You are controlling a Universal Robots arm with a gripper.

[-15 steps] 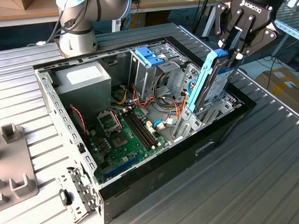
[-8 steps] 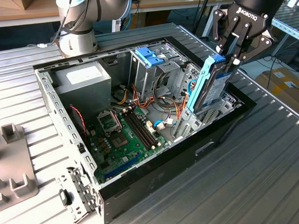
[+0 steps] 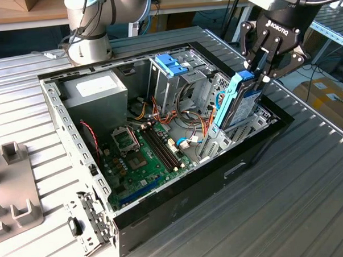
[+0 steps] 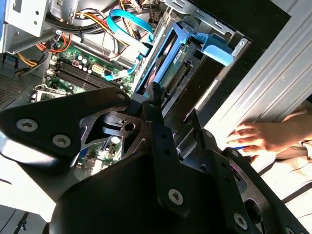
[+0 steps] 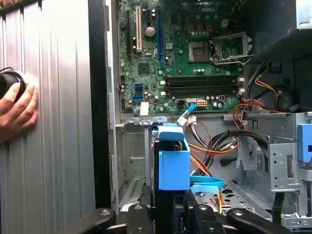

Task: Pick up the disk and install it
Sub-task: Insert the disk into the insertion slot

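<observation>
The disk (image 3: 244,105) stands on edge, tilted, at the end of the open computer case (image 3: 75,144) on the exterior view's right. Its lower end is down among the metal brackets there. Blue rails run along its edges, and the blue end piece (image 5: 174,165) shows in the first wrist view. My gripper (image 3: 259,72) is above it, shut on the disk's upper end. In the second wrist view the disk (image 4: 170,58) lies just beyond my black fingers (image 4: 155,105).
A metal drive cage with a blue latch (image 3: 171,63) stands in the case's middle back. Beside it are the grey power-supply box (image 3: 96,89), the green motherboard (image 3: 141,158) and loose cables (image 5: 214,146). A person's hand (image 5: 17,109) rests on the ribbed table beside the case. A grey fixture (image 3: 15,192) lies at the exterior view's left.
</observation>
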